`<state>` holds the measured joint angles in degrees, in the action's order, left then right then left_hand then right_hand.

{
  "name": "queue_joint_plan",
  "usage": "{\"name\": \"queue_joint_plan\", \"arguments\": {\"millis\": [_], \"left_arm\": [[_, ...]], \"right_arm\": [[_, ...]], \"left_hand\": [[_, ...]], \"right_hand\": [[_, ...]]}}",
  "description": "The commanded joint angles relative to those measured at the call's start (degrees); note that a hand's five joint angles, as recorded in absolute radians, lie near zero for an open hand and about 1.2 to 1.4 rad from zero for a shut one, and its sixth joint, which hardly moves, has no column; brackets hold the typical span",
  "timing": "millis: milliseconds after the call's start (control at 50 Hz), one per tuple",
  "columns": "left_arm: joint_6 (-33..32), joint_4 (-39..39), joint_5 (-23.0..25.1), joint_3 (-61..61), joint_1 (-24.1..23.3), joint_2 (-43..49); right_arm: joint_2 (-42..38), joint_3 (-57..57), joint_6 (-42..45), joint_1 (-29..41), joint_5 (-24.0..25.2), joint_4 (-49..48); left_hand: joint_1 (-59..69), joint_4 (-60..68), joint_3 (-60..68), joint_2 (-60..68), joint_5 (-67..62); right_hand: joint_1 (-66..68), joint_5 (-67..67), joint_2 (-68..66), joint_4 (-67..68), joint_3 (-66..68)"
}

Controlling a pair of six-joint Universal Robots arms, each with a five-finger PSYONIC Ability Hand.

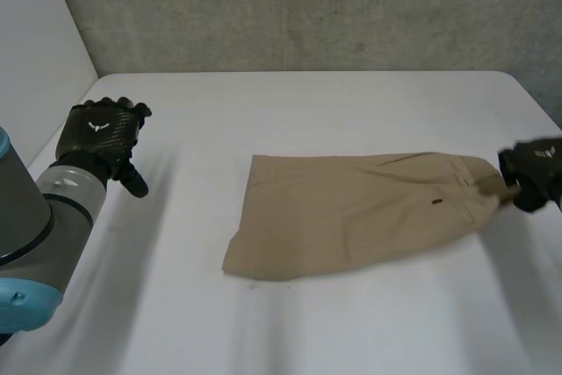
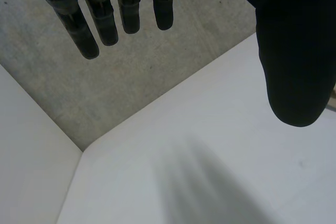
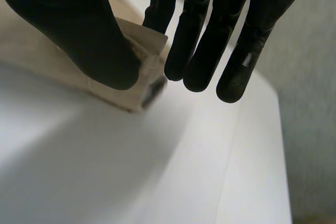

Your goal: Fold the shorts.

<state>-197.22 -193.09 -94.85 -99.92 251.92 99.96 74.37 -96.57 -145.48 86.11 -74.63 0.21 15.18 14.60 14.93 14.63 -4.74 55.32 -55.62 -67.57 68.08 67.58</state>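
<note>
The right hand is pinching the waistband end of the shorts, which are lying lengthwise across the surface toward the left hand (hovering well apart, fingers straight, holding nothing).

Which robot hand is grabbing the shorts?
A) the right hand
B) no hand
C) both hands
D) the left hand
A: the right hand pinches one end of the tan shorts between its thumb and a finger, while the left hand is open over the table, away from the shorts.
</note>
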Motion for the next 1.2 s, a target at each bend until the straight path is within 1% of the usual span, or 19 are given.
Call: {"name": "queue_joint_plan", "arguments": {"millis": [20,100,140,200,220,320,360,380,400,440,460,480,560,640,740,800,1000,1140,1200], "left_arm": [[2.5,0.0,-0.2,-0.7,-0.5,-0.2],[4.1,0.0,-0.1,-0.5,-0.9,-0.2],[4.3,0.0,-0.1,-0.4,-1.1,-0.2],[4.4,0.0,-0.2,-0.2,-1.3,-0.2],[4.4,0.0,-0.2,-0.1,-1.7,-0.2],[4.4,-0.1,-0.2,0.3,-2.5,-0.2],[4.4,-0.1,-0.2,0.6,-2.6,-0.2],[4.4,-0.2,-0.2,0.8,-2.6,-0.1],[4.4,-0.1,-0.2,1.4,-2.7,-0.1],[4.4,-0.1,-0.2,2.1,-3.0,-0.1],[4.4,-0.1,-0.2,2.9,-3.5,0.1],[4.4,-0.2,-0.2,3.6,-3.8,0.2],[4.7,-0.3,-0.4,6.6,-5.8,0.9],[5.6,-0.4,-0.6,10.2,-9.0,3.3],[7.6,-0.3,-0.9,14.0,-14.2,7.1],[8.3,-0.2,-1.6,15.7,-16.8,10.3],[8.3,0.5,-9.2,17.7,-20.9,16.6],[8.2,1.7,-10.4,17.1,-21.7,22.5],[7.9,2.6,-10.4,17.2,-21.7,24.7]], "right_arm": [[3.9,6.5,-6.0,13.5,0.9,0.1],[2.7,10.3,-6.5,23.5,1.4,-0.4],[-0.7,12.8,-6.5,30.0,2.7,-0.6],[-4.6,15.2,-6.6,35.6,5.5,-1.0],[-7.2,16.1,-6.6,38.7,7.8,-1.1],[-15.6,17.6,-7.0,43.4,14.7,-1.2],[-16.8,17.8,-7.1,44.4,16.0,-1.2],[-17.4,18.1,-7.3,45.1,16.3,-1.2],[-18.0,18.4,-7.1,45.5,16.3,-1.3],[-18.1,19.0,-7.4,45.5,14.7,-1.3],[-17.7,19.2,-7.6,45.5,13.8,-1.3],[-16.8,19.3,-8.8,45.5,11.7,-1.2],[-12.8,18.7,-14.9,45.3,8.9,-1.5],[-8.2,17.4,-24.9,41.6,7.6,-3.9],[-2.6,16.0,-40.5,34.8,3.8,-6.2],[-2.6,16.2,-43.7,33.3,3.4,-5.7],[-9.1,18.2,-41.6,32.1,0.3,-2.4],[-19.8,23.3,-34.7,32.7,-1.5,4.0],[-23.2,24.9,-30.4,32.9,-5.1,4.5]], "left_hand": [[-0.1,0.5,0.2,0.5,-0.4],[-0.1,0.5,0.2,0.5,-0.4],[-0.1,0.5,0.2,0.5,-0.4],[-0.1,0.5,0.2,0.5,-0.4],[-0.1,0.5,0.2,0.5,-0.4],[-0.1,0.5,0.2,0.5,-0.4],[-0.3,0.3,0.0,0.3,-0.2],[-0.1,0.5,0.2,0.5,-0.3],[-0.2,0.3,0.0,0.3,-0.2],[-0.3,0.3,0.0,0.3,-0.2],[-0.3,0.3,0.0,0.3,-0.2],[-0.3,0.3,0.0,0.3,-0.2],[-0.4,0.2,-0.2,0.1,0.0],[-0.3,0.3,0.0,0.3,-0.2],[-0.1,0.5,0.2,0.5,-0.3],[0.1,0.7,0.3,0.6,-0.5],[0.1,0.7,0.3,0.6,-0.5],[0.3,0.8,0.5,0.8,-0.7],[0.3,0.8,0.5,0.8,-0.7]], "right_hand": [[24.7,-14.4,-12.4,11.9,12.4],[24.7,-14.4,-12.4,11.9,12.4],[24.7,-14.4,-12.4,11.9,12.4],[24.7,-14.4,-12.4,11.9,12.4],[24.7,-14.4,-12.4,11.9,12.4],[24.7,-14.4,-12.4,11.9,12.4],[23.4,-13.1,-11.2,10.6,11.1],[11.6,-1.3,0.7,-1.2,-0.7],[-9.7,20.0,21.9,-22.5,-22.0],[-28.8,39.1,41.0,-41.6,-41.1],[-34.6,44.9,46.8,-47.3,-46.8],[-45.3,55.6,57.6,-58.1,-57.6],[-45.3,55.6,57.6,-58.1,-57.6],[-45.3,55.6,57.6,-58.1,-57.6],[-45.3,55.6,57.6,-58.1,-57.6],[-45.3,55.6,57.6,-58.1,-57.6],[-45.3,55.6,57.6,-58.1,-57.6],[-45.3,55.6,57.6,-58.1,-57.6],[-45.3,55.6,57.6,-58.1,-57.6]]}}
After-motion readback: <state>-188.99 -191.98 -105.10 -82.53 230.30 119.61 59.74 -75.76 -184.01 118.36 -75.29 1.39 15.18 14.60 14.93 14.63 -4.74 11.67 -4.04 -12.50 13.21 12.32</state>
